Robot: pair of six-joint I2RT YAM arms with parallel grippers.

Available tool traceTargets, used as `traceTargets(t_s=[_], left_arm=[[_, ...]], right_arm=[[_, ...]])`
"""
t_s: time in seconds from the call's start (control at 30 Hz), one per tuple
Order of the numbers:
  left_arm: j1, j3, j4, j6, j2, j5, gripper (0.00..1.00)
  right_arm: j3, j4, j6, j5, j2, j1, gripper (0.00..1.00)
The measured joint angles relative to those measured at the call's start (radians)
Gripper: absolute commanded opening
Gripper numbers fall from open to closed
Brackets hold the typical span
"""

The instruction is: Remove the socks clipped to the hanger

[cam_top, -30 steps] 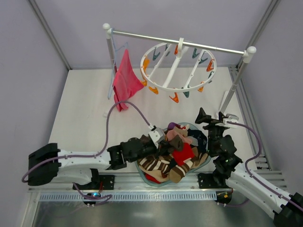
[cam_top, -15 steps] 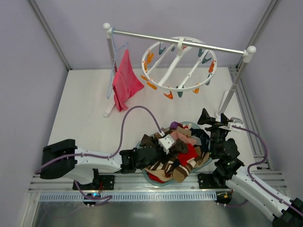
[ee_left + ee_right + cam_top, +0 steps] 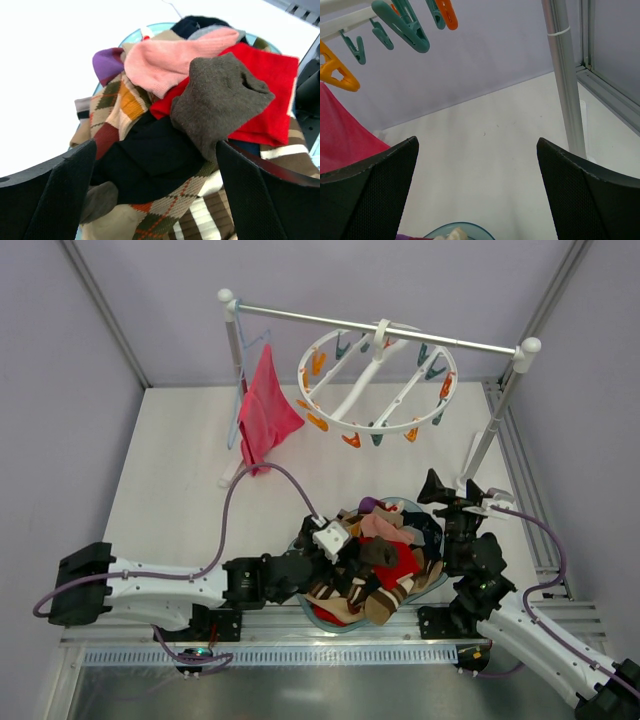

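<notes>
- The left gripper (image 3: 322, 540) is released, its two black fingers (image 3: 60, 195) spread wide (nothing sits between them), at the 9 o'clock edge of the sock heap.
- The socks (image 3: 375, 565), a limp pile of red, black, pink, grey-brown and argyle-patterned fabric, lie heaped in a translucent light-blue plastic bowl (image 3: 438, 578) at the near edge of the white table (image 3: 180, 470).
- In the left wrist view a grey-brown sock (image 3: 220, 100) lies over a red sock (image 3: 270, 100), with a black sock (image 3: 150, 160) just below them.
- The right gripper (image 3: 450, 490) is also released and empty, raised at the bowl's 2 o'clock.
- The hanger (image 3: 356, 386), a white round plastic ring with orange and teal clips, hangs from the metal rail (image 3: 440, 338) at the bowl's 12 o'clock, well apart from the socks.
- A pink cloth (image 3: 262, 410) hangs at the hanger's 9 o'clock.
</notes>
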Motion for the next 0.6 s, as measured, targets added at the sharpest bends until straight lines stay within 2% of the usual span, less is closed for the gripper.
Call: traceTargets(t_s=[0.3, 0.4, 0.53, 0.6], left_arm=[[-0.007, -0.016, -0.064, 0.004, -0.275, -0.019, 0.99], [-0.007, -0.058, -0.018, 0.04, -0.364, -0.098, 1.0], [0.028, -0.136, 0.13, 0.142, -0.368, -0.276, 1.0], [0.126, -0.122, 0.113, 0.146, -0.32, -0.258, 1.0]], right_arm=[[-0.001, 0.0, 0.0, 0.0, 0.0, 0.0, 1.0], [-0.003, -0.001, 0.0, 0.0, 0.0, 0.0, 1.0], [-0.004, -0.005, 0.001, 0.0, -0.005, 0.0, 1.0], [-0.005, -0.006, 0.001, 0.0, -0.006, 0.0, 1.0]])
